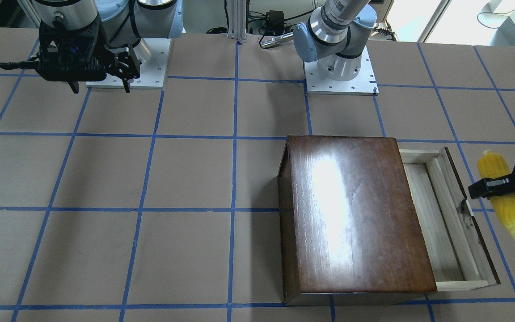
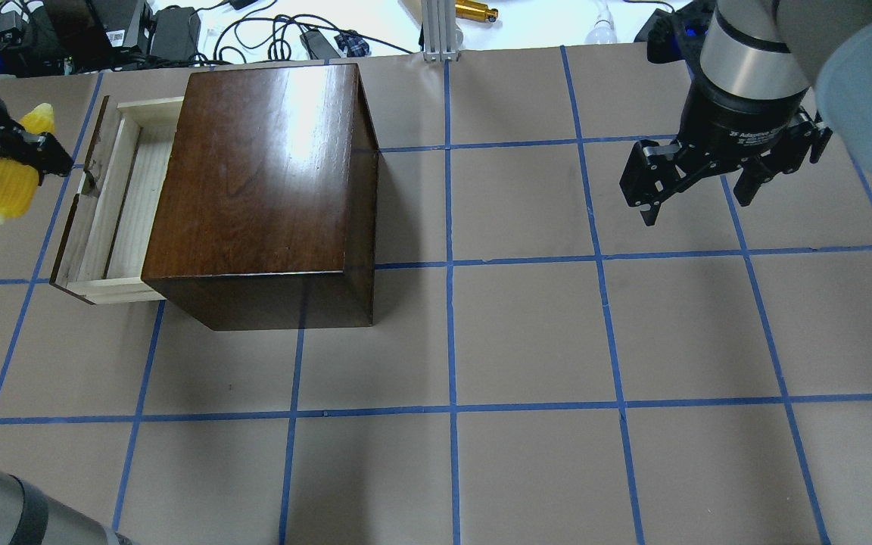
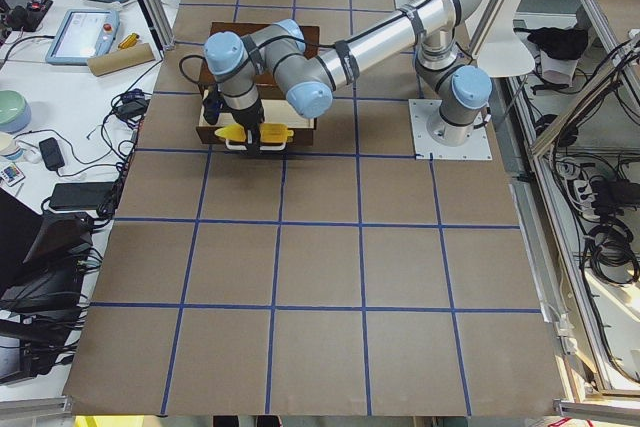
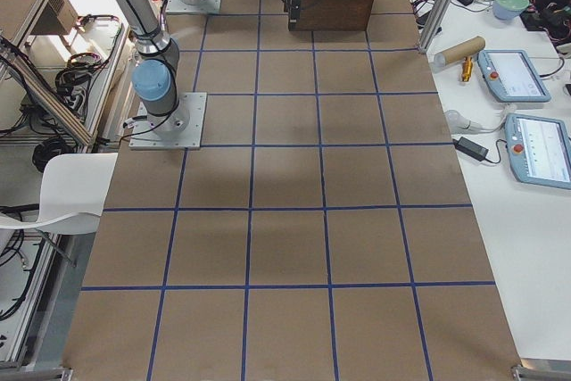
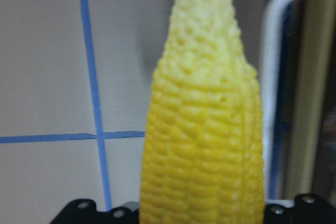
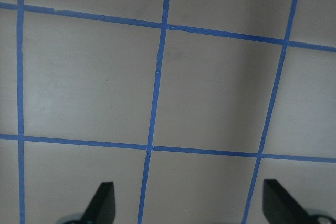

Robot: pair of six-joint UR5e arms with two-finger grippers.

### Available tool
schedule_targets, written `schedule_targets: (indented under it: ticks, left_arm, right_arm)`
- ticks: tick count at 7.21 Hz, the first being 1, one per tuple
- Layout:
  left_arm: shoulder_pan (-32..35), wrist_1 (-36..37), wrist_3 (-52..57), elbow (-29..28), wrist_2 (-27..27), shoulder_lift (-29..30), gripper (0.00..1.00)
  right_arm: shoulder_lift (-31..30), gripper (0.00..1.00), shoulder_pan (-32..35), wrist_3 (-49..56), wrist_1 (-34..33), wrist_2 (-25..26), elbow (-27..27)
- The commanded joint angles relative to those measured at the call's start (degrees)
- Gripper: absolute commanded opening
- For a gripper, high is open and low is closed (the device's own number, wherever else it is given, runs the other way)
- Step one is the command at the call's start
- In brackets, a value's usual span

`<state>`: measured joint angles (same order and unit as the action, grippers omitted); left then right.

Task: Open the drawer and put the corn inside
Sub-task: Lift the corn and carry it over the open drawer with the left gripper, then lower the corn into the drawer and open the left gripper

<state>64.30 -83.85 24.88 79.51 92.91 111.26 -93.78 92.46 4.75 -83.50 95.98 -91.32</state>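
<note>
ok so the left gripper [image 2: 18, 151] has its fingers clamped around the middle of the corn [image 1: 510, 214], and it's holding the cob up off the table [image 2: 527, 333] just outside the drawer [image 1: 434, 223]. The cob sits on the far side of the dark front panel from the box [image 1: 356, 214], so it's not over the tray. The paler tapered tip pokes out past the fingers, and the left wrist view has a thin white bar [image 5: 272, 77] running right alongside it (can't tell if they touch, that view's pretty blurry). The drawer is pulled partway out of the box on the robot's left side. The open bit is a long narrow strip of pale wood floor, with the box's top edge on one side and the front panel on the other, plus low pale walls at both ends. So there's lots of room lengthwise but it's tight across. The right gripper [image 2: 697, 200] hangs over bare table with its fingers spread wide and nothing between them, well away from the box. Between the two it's the box, then just brown surface and blue tape lines [image 2: 450, 265], with a big free stretch on the box's right flank and in front of it.
</note>
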Motion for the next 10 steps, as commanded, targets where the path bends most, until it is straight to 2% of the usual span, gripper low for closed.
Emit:
schedule_targets:
  ticks: [1,3,4,5,7,10]
  left_arm:
    - [5.2,-0.5,-5.4,0.5,-3.1,-1.2,0.0]
    - [5.3,-0.4,-5.4,0.7,-2.9,-1.1,0.0]
    - [5.2,-0.4,-5.1,0.8,-2.9,-0.9,0.91]
    - [5.2,-0.5,-5.1,0.8,-2.7,-1.0,1.0]
    - [5.9,-1.7,-5.3,0.6,-2.6,-2.5,1.0]
    - [9.5,-6.5,-8.3,-0.3,-2.8,-8.1,1.0]
  right_arm:
    - [0.0,1.0,0.0,0.0,0.0,0.0,0.0]
    - [-0.1,1.0,0.0,0.1,0.0,0.0,0.0]
    - [-0.1,1.0,0.0,0.0,0.0,0.0,0.0]
    - [0.0,1.0,0.0,0.1,0.0,0.0,0.0]
    - [0.0,1.0,0.0,0.1,0.0,0.0,0.0]
    - [-0.1,1.0,0.0,0.1,0.0,0.0,0.0]
